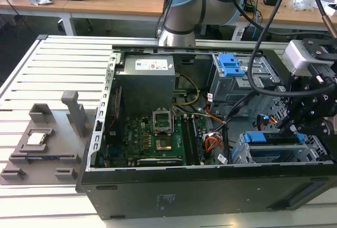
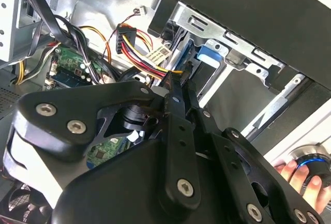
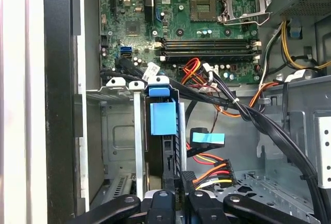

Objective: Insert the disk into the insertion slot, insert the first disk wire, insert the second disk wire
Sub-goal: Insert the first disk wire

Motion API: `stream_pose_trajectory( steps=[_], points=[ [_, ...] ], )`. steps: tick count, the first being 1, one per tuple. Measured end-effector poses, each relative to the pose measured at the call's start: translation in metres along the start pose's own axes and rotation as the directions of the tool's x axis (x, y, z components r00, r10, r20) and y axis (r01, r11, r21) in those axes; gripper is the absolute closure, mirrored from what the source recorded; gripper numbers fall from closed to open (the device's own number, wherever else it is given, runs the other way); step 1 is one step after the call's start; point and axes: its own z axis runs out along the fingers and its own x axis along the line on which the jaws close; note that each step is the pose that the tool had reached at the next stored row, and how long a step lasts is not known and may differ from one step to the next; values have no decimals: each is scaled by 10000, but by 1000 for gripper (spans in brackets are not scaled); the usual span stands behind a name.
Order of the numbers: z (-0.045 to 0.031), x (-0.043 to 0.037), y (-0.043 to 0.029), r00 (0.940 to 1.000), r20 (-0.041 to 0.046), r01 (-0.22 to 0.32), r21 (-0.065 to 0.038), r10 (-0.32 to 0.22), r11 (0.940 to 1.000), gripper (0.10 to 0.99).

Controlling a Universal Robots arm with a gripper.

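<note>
- Hangs the gripper (image 2: 177,83) inside the open computer case (image 1: 158,196) on the tabletop (image 1: 52,80), low at the exterior view's right.
- Shows the disk (image 3: 163,118) seated on edge in the insertion slot (image 1: 239,154), long axis running straight away from the jaws, blue carrier tab at the far end.
- Puts the second disk wire (image 3: 212,171) just beside the jaws, black plug toward the disk's flank; the first disk wire (image 3: 208,138) farther along that same side.
- Shows the jaws clenched.
</note>
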Motion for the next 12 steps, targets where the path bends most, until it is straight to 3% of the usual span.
stream_pose_trajectory(
  steps=[12],
  points=[
    [34,31,-3,10000,23,2,-1,-2,10000,918]
  ],
)
